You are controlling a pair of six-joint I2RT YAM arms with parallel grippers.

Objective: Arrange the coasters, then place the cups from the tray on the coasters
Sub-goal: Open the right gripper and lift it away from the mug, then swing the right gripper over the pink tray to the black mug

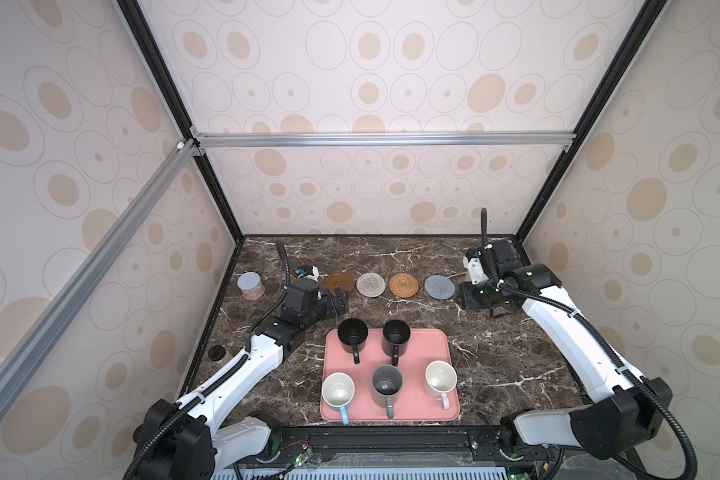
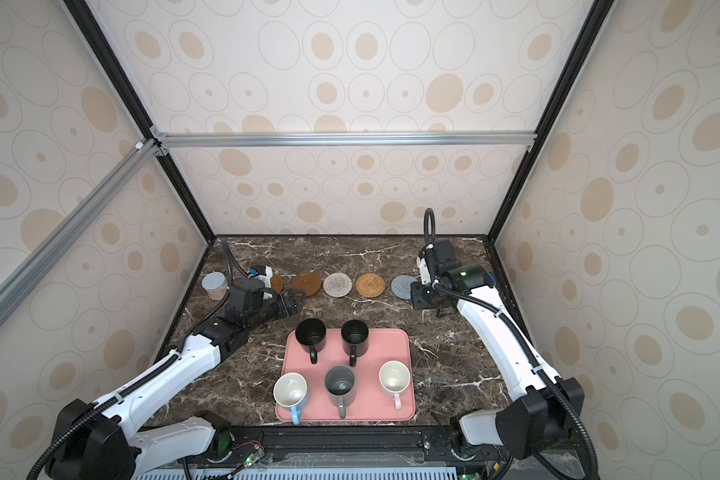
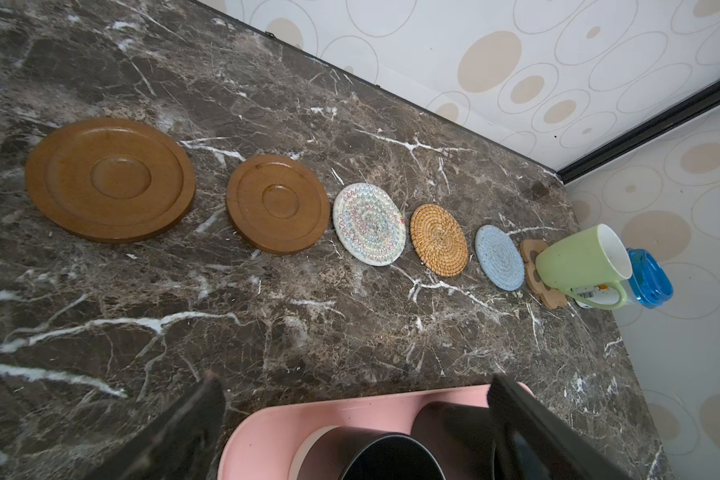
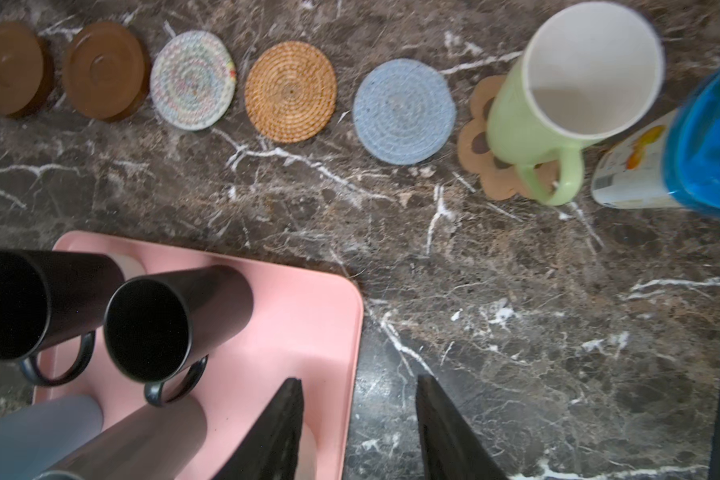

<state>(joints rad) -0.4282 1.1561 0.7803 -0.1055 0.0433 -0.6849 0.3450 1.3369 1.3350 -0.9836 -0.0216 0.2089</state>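
Note:
Six coasters lie in a row at the back: two wooden discs (image 3: 109, 178) (image 3: 277, 203), a cream woven one (image 1: 371, 284), a rattan one (image 1: 404, 285), a grey-blue one (image 1: 439, 286) and a paw-shaped one (image 3: 531, 253). A light green cup (image 4: 528, 120) stands on the paw coaster. On the pink tray (image 1: 429, 345) stand two black cups (image 1: 352, 334) (image 1: 396, 334), a grey cup (image 1: 386, 384) and two white cups (image 1: 337, 392) (image 1: 440, 378). My left gripper (image 3: 356, 380) hangs open over the tray's back left corner. My right gripper (image 4: 360, 379) is open and empty, raised at the right end of the row.
A blue-lidded container (image 4: 707, 141) stands right beside the green cup. A grey-lidded jar (image 1: 250, 286) sits at the back left, and a black-lidded jar (image 1: 217, 353) by the left wall. Walls close in the back and both sides.

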